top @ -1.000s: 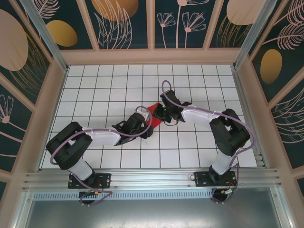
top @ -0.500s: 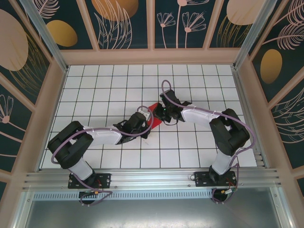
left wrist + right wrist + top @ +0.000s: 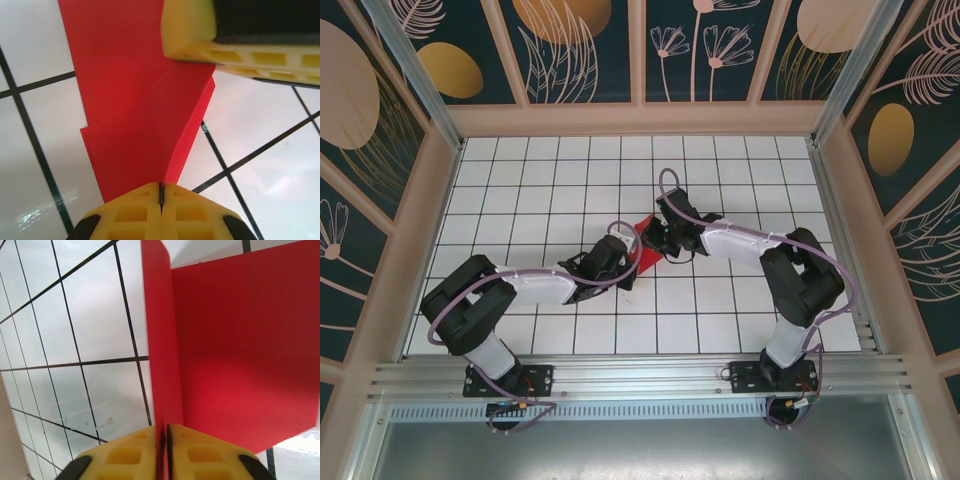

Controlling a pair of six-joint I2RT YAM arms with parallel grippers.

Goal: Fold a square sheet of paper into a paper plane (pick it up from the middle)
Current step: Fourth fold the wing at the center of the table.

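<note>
The red sheet of paper [image 3: 642, 243] is folded into several layers and sits at the middle of the tiled table between the two arms. My left gripper [image 3: 632, 262] is shut on its near edge; in the left wrist view the jaws [image 3: 161, 186] meet on the raised crease of the paper [image 3: 135, 115]. My right gripper [image 3: 655, 240] pinches an upright flap from the other side, with the paper [image 3: 240, 355] spreading flat to the right of the jaws [image 3: 164, 429]. One of the right gripper's yellow fingers [image 3: 240, 40] shows in the left wrist view, above the paper.
The white tiled table [image 3: 540, 190] has dark walls with tan frames on three sides. A metal rail [image 3: 640, 375] with both arm bases runs along the near edge. Both forearms meet over the table's middle, close to each other.
My left gripper has shut onto the paper's near edge. The right gripper keeps its pinch on the flap, and both arms have hardly shifted.
</note>
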